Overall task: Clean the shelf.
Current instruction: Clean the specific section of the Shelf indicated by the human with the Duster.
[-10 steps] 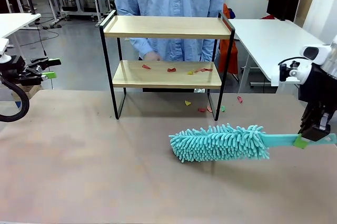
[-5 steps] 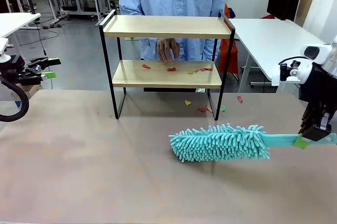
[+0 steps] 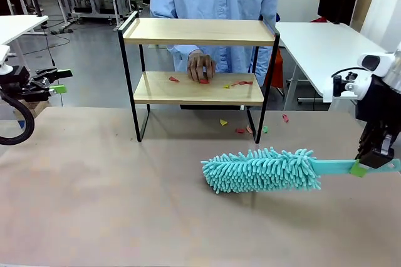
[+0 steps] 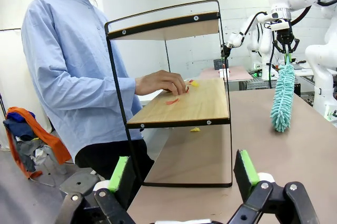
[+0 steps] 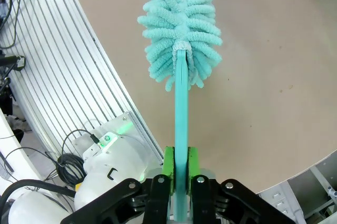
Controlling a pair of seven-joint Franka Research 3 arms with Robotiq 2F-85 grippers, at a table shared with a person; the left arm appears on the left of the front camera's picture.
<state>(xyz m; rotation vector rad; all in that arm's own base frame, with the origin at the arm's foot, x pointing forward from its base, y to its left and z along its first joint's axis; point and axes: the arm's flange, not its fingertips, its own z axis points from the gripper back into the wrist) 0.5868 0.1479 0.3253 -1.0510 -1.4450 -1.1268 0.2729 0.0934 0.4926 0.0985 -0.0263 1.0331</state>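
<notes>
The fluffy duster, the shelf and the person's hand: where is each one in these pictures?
fluffy duster (image 3: 260,170): front view, middle of its turquoise head.
shelf (image 3: 194,31): front view, bare part of the top board.
person's hand (image 3: 201,66): front view, back of the hand.

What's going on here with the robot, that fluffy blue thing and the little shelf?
The right gripper is shut on the handle of a teal duster, whose fluffy head sits low by the table in front of the shelf. The left gripper is open off to the side, holding nothing. A person's hand rests on the lower board among small coloured scraps; more lie on the table nearby.
</notes>
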